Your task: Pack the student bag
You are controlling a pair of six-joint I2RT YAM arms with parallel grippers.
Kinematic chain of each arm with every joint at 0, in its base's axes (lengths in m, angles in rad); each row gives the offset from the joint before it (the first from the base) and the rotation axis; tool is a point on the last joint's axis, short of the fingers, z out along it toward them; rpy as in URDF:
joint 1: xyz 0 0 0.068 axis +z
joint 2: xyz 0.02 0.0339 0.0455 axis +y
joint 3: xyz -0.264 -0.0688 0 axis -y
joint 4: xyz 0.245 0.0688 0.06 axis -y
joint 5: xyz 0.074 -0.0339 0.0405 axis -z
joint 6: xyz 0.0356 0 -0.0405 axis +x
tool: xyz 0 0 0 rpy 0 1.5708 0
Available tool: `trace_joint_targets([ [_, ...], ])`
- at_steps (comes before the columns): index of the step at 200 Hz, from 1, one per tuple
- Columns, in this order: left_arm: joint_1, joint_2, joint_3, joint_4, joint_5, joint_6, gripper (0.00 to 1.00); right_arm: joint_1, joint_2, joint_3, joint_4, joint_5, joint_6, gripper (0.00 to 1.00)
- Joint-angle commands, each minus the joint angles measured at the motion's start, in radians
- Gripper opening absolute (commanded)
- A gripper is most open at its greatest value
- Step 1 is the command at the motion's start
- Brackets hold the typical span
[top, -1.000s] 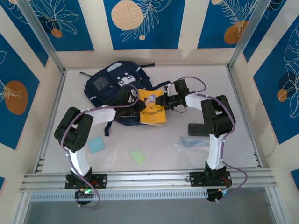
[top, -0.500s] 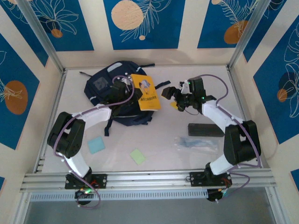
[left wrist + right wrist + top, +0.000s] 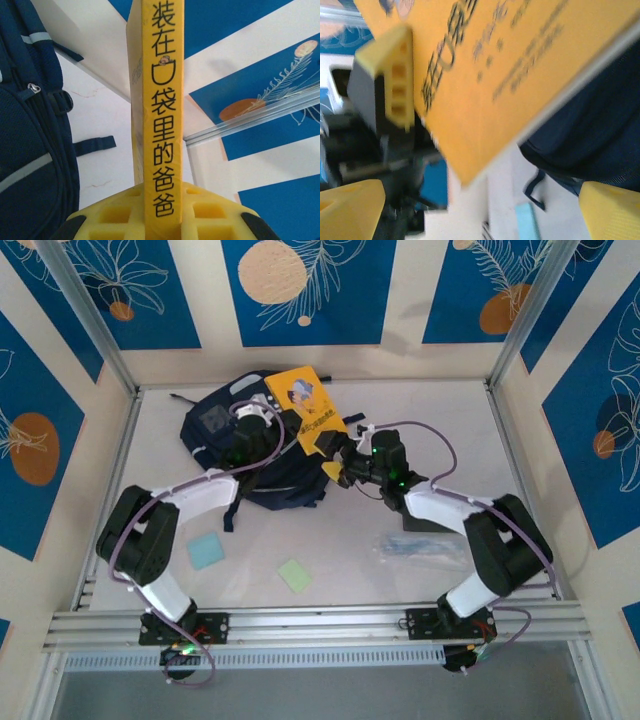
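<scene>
The white tabletop [image 3: 470, 430] holds everything. The student bag [image 3: 222, 430] lies flat at its far side, a bit to the left, with its front facing up. A yellow book [image 3: 305, 405] is up in the air over the bag's right edge. It is tilted and not inside yet. The left gripper [image 3: 162, 222] is pinched tight on the book by its spine, one yellow pad on each cover. The right gripper [image 3: 336, 457] is wide open with nothing in it, just beside the book's low corner and the bag's side. I think the job now is to get the book into the bag. To do it well, the open gripper should close on the book's low corner and take the book over from the left gripper. I cannot tell how wide the bag's mouth is. Then the book should go in thin edge first, slowly, and be let go only when it is deep inside. A blue note [image 3: 207, 550] and a green note [image 3: 295, 575] lie nearer the arms, well apart from the bag.
</scene>
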Motion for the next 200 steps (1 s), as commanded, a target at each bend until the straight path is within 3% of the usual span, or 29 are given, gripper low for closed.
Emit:
trace_joint_targets([
  [1,-0.019,-0.07,-0.033,0.152,-0.042,-0.058,0.0,0.021,0.087,-0.005,0.289,0.053,0.107,1.0],
  [32,-0.031,-0.084,-0.108,0.242,-0.033,-0.137,0.0,0.027,0.158,0.025,0.418,0.065,0.124,0.95],
  [48,-0.037,-0.102,-0.127,0.225,-0.035,-0.139,0.0,0.02,0.153,0.028,0.412,0.084,0.108,0.85],
  [62,-0.04,-0.117,-0.145,0.204,-0.044,-0.135,0.0,0.01,0.144,0.027,0.41,0.089,0.099,0.64],
  [68,-0.039,-0.123,-0.152,0.197,-0.047,-0.133,0.0,0.007,0.139,0.023,0.41,0.095,0.099,0.45],
  [84,-0.04,-0.135,-0.168,0.176,-0.051,-0.115,0.0,-0.008,0.121,0.02,0.38,0.092,0.089,0.09],
  [88,-0.04,-0.139,-0.17,0.169,-0.051,-0.106,0.04,-0.011,0.117,0.021,0.369,0.085,0.084,0.0],
  [106,-0.036,-0.158,-0.162,0.083,-0.029,-0.023,0.43,-0.032,0.086,0.008,0.337,0.074,0.076,0.0],
  [121,-0.032,-0.185,-0.124,-0.084,-0.016,0.106,0.62,-0.061,0.046,-0.01,0.29,0.059,0.058,0.0],
  [134,-0.025,-0.203,-0.097,-0.217,-0.024,0.234,0.69,-0.094,-0.001,-0.02,0.207,0.035,0.016,0.0],
  [156,-0.004,-0.208,-0.055,-0.4,-0.021,0.409,0.72,-0.151,-0.103,-0.021,-0.031,0.004,-0.109,0.0],
  [178,0.008,-0.161,0.022,-0.566,0.006,0.571,0.72,-0.2,-0.201,0.013,-0.339,0.007,-0.28,0.0],
  [200,0.008,-0.065,0.138,-0.738,0.043,0.713,0.68,-0.253,-0.29,0.008,-0.508,0.016,-0.392,0.0],
])
